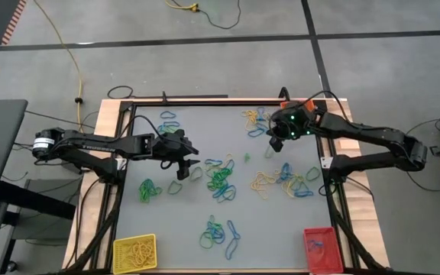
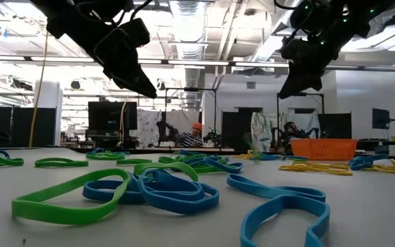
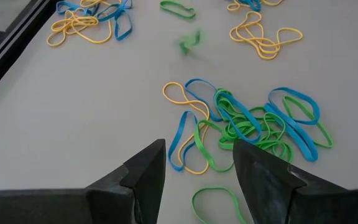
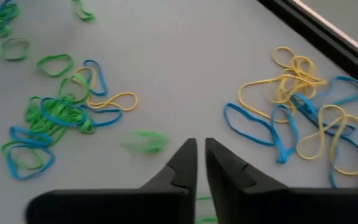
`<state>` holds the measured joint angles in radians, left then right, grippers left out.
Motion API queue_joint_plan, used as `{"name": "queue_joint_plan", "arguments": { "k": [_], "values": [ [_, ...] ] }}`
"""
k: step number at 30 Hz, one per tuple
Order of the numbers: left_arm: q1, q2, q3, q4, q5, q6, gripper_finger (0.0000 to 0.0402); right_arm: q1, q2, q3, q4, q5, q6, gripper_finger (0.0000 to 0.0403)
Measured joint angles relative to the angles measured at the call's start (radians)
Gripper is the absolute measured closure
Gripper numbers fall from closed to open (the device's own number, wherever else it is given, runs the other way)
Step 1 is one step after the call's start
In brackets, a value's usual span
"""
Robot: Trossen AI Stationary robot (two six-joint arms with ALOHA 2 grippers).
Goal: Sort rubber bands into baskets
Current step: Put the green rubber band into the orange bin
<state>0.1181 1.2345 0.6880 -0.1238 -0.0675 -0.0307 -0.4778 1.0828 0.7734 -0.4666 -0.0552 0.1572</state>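
My right gripper is up over the table's 1 o'clock area, fingers nearly together with a thin gap, nothing visible between them. A blurred green band lies just beside the fingertips in the right wrist view; can't tell if it touches the mat.

My left gripper sits over the 9 o'clock side of the mat, jaws well apart, empty. Directly ahead of it is a mixed green/blue/yellow cluster; one loose green loop shows between its fingers, lying on the table.

Rubber bands are scattered over the grey table: dense pile at centre, more at 12–1 o'clock, at 3 o'clock, and a small group at 6 o'clock.

Baskets: the yellow basket at 7 o'clock holds yellow bands, the red basket at 5 o'clock has a blue band in it, and the orange basket is at 1 o'clock, mostly hidden under my right arm from above. Both grippers are well apart from the yellow and red ones.
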Motion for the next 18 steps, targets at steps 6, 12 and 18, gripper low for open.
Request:
{"name": "queue_joint_plan", "arguments": {
  "k": [6, 12, 18],
  "values": [
    [0.0, 0.0, 0.0, 0.0, 0.0, 0.0, 0.0223, 0.014, 0.012, -0.001, -0.002, 0.001, 0.0, 0.0369],
    [0.0, 0.0, 0.0, 0.0, 0.0, 0.0, 0.0223, 0.112, 0.14, -0.016, 0.015, 0.0, 0.0, 0.0258],
    [0.0, 0.0, 0.0, 0.0, 0.0, 0.0, 0.0223, 0.272, 0.351, -0.016, 0.175, -0.053, -0.042, 0.0167]
  ]
}}
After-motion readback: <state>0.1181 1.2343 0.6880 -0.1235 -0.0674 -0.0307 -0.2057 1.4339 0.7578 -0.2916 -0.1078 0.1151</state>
